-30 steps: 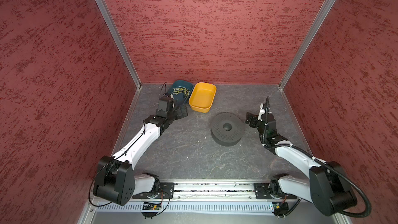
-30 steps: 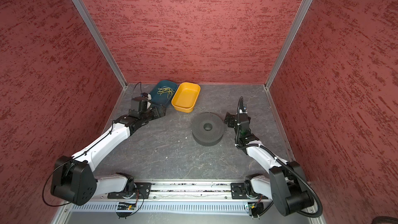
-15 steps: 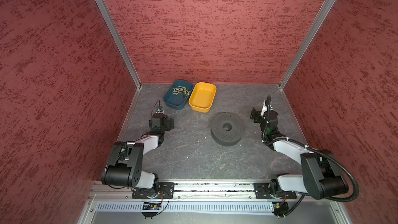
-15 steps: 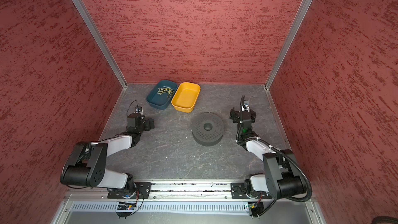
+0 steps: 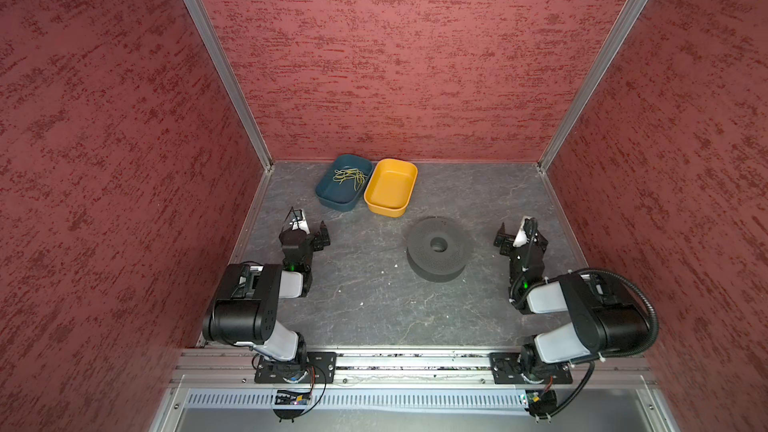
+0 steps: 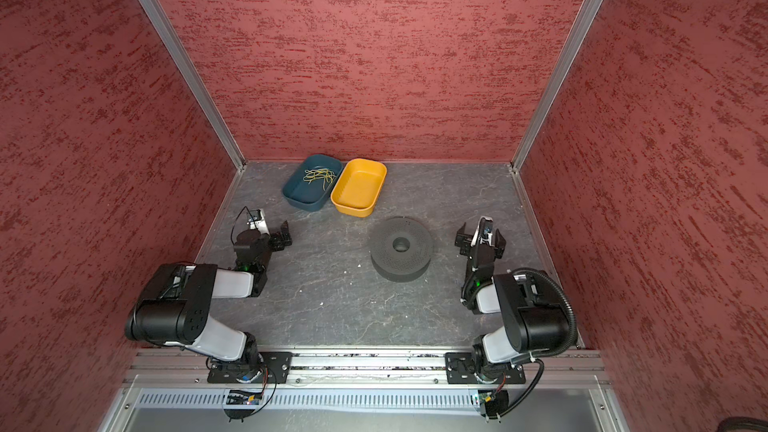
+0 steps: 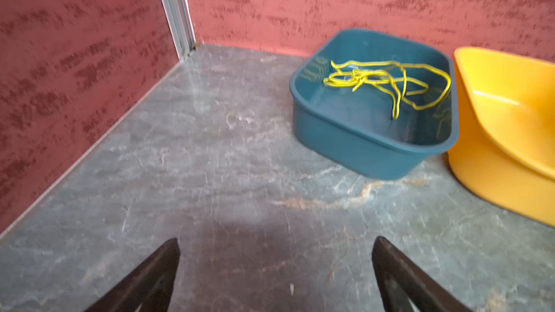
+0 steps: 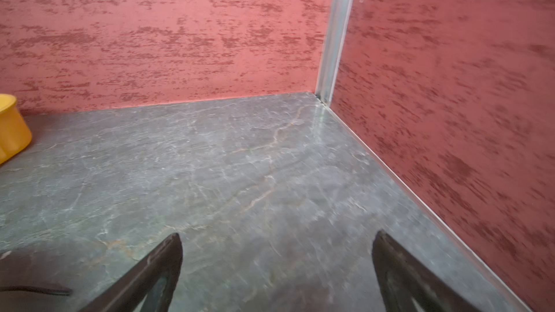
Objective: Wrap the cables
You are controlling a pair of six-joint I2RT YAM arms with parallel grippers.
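At the left of both top views, my left gripper (image 5: 311, 229) sits over the grey marbled tabletop (image 5: 365, 297) with its jaws spread wide, holding nothing. Up and to the right of it, near the back wall, a dark blue plastic tray (image 5: 332, 201) holds a tangle of yellow-green strands (image 5: 351, 176). An orange-yellow plastic tray (image 5: 384, 210) sits right against it. Right of centre stands a dark grey perforated round spool (image 5: 455, 253). At the right, my right gripper (image 5: 519, 236) is also wide open and empty, near the spool but apart from it. No thin black cable (image 8: 39, 290) can be seen on the tabletop. There is a dark sliver at the lower left edge of the right wrist view. It is too blurred to be sure what it is.
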